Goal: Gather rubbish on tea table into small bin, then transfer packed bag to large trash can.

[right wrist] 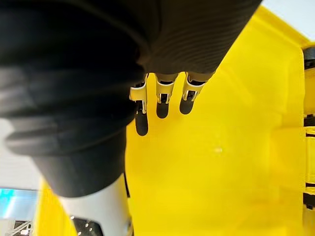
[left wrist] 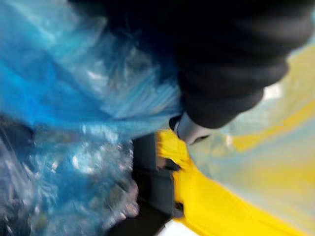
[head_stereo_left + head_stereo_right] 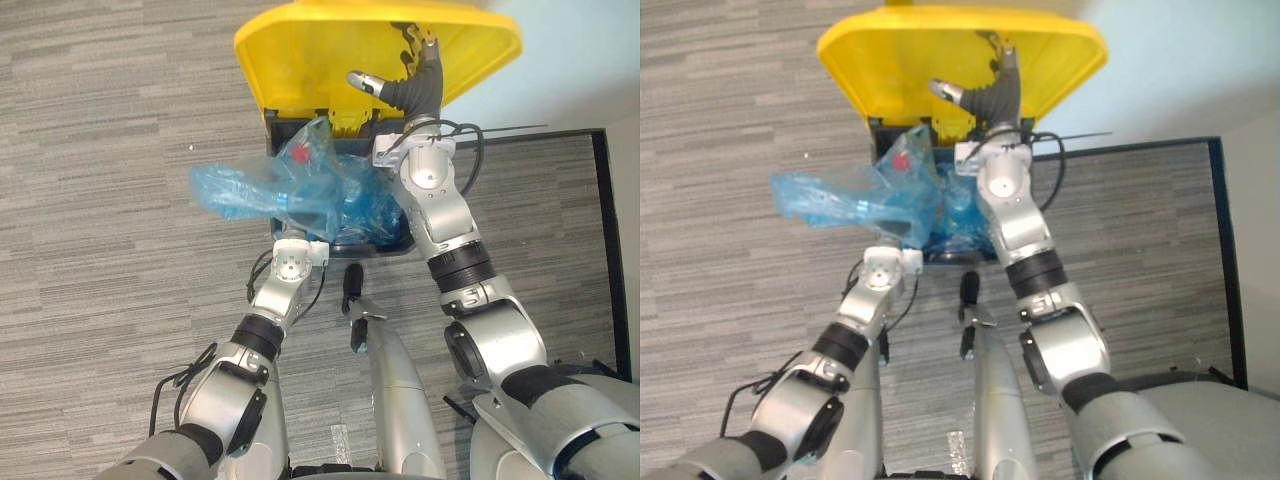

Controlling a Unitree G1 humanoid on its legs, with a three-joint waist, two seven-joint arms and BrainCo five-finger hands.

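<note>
The blue bag is at the mouth of the large trash can, half of it flopping out to my left, with something red showing through. My left hand is buried in the plastic (can't tell what its fingers are doing). My right hand props the yellow lid up with flat, straight fingers.

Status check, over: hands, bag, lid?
Right hand open, propping yellow lid. Left hand at blue bag. Bag at trash can mouth, part outside. Nothing blocking.
</note>
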